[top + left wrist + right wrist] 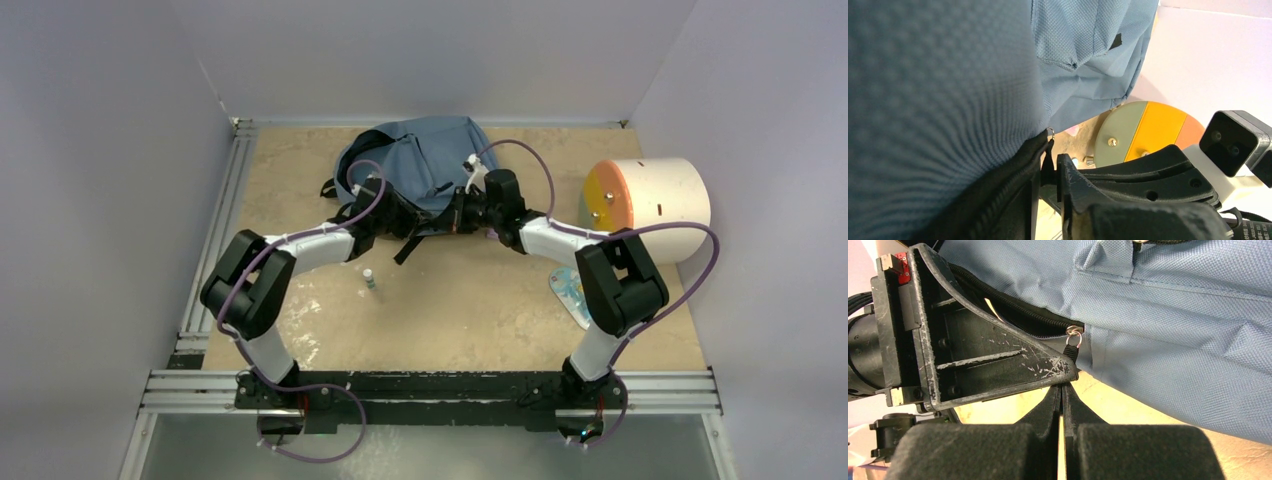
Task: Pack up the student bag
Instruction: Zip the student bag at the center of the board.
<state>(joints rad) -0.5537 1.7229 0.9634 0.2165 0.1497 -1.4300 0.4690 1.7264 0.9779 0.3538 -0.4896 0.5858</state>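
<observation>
The student bag (420, 160), grey-blue, lies at the back middle and fills the left wrist view (948, 75) and right wrist view (1173, 315). Its dark zipper is partly open, with the slider's ring (1075, 340) and a black pull tab (1050, 160) hanging from it. My left gripper (395, 215) is at the bag's near edge, and its jaws (1049, 172) stand nearly together with the tab between them. My right gripper (455, 215) is shut (1062, 387), its tips just under the left finger (988, 355). Nothing shows between the tips.
A white cylinder with an orange face (650, 205) lies at the right, close to the right arm. A small bottle (369, 279) stands on the table in front of the bag. A flat blue-printed item (570, 290) lies beside the right arm. Metal rails (215, 220) line the left edge.
</observation>
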